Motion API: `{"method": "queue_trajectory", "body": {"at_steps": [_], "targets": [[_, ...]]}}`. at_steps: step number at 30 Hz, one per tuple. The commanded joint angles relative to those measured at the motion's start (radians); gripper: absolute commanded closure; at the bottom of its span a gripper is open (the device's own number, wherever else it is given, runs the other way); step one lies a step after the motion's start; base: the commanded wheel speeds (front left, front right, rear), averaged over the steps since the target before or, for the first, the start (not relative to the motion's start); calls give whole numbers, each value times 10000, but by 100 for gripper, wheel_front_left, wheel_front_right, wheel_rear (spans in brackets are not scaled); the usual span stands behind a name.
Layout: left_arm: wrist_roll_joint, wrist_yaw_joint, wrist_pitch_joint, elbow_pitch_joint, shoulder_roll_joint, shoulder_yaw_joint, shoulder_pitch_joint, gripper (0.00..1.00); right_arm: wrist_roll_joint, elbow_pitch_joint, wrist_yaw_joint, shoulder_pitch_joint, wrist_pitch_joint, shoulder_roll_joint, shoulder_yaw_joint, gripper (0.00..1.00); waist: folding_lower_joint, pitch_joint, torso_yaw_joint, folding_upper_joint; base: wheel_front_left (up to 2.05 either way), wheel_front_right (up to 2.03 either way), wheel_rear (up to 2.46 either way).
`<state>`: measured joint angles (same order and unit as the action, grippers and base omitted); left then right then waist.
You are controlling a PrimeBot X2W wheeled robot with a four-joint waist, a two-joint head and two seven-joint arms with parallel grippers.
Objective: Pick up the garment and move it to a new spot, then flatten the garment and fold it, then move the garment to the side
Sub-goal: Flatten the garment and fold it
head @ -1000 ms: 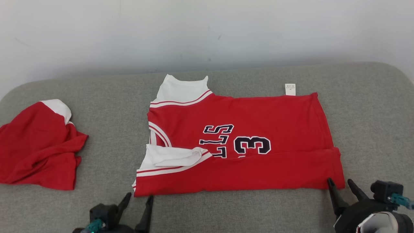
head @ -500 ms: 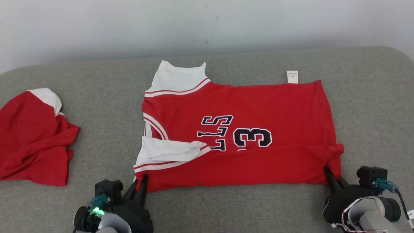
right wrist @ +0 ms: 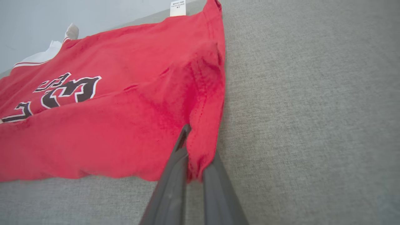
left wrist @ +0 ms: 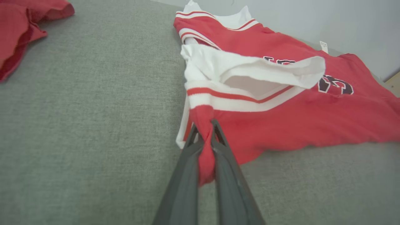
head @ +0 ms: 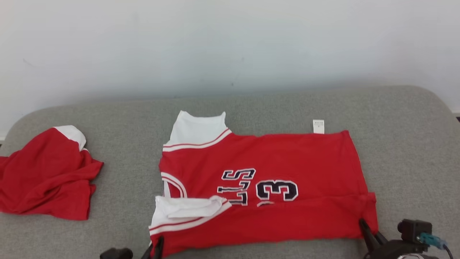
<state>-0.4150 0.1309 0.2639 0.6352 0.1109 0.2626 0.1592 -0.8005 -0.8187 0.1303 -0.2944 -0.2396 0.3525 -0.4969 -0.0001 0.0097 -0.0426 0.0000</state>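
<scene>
The garment (head: 273, 162) is a red jersey with white sleeve trim and dark lettering, spread sideways on the grey cushion, its near long edge folded up over itself. My left gripper (head: 155, 248) is shut on the garment's near left corner (left wrist: 204, 147), where red cloth bunches between the fingers (left wrist: 184, 175). At the near right corner (right wrist: 200, 156), my right gripper (head: 368, 233) is shut on the hem, with cloth pinched between its fingers (right wrist: 175, 175). A white label (head: 318, 126) sticks out at the far edge.
A second red and white cloth (head: 46, 176) lies crumpled at the left end of the grey cushion (head: 118, 144). A pale wall (head: 230, 43) rises behind the cushion. Bare cushion lies between the two cloths and right of the jersey.
Both grippers went from open beside the near corners to shut on them. The camera has shifted, so the whole scene sits lower in the head view.
</scene>
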Motion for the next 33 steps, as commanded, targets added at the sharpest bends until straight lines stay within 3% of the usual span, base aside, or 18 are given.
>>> {"method": "queue_trajectory", "body": {"at_steps": [1, 10, 11, 12, 13, 22, 28, 31, 33], "targets": [[5, -16, 5, -148, 57, -64, -356, 100, -130, 120, 12, 261, -2, 134, -34, 100, 1, -256, 77, 0, 0, 0, 0], [2, -113, 5, -925, -207, -62, -1525, 100, -725, 920, 12, 1396, 469, 605, 198, 100, 1, -392, 230, 0, 0, 0, 0], [44, -130, 5, -934, -221, -58, -1530, 94, -709, 938, 12, 1427, 493, 575, 246, 67, 1, -416, 233, 0, 0, 0, 0], [66, -152, 5, -993, -249, -98, -1516, 50, -700, 948, 12, 1456, 464, 554, 329, 54, 1, -449, 249, 0, 0, 0, 0], [-72, -152, 5, -1002, -288, -181, -1542, 0, -607, 947, 12, 1474, 381, 551, 401, 0, 1, -480, 259, 0, 0, 0, 0], [346, -424, 5, -2603, -401, -1154, -1418, 0, 507, 1812, 12, 1393, -213, 262, 1601, 0, 1, -696, 256, 0, 0, 0, 0], [998, -597, 5, -3691, -425, -1739, -1414, 0, 2026, 3277, 12, 1645, -257, -246, 2788, 0, 1, -751, 289, 0, 0, 0, 0], [1551, -699, 5, -4208, -326, -2032, -1225, 0, 3495, 4704, 12, 2128, -263, -888, 3714, 0, 1, -790, 355, 0, 0, 0, 0], [1659, -706, 5, -4302, -303, -2101, -1194, 0, 3841, 5029, 12, 2265, -263, -1059, 3877, 0, 1, -798, 371, 0, 0, 0, 0]]}}
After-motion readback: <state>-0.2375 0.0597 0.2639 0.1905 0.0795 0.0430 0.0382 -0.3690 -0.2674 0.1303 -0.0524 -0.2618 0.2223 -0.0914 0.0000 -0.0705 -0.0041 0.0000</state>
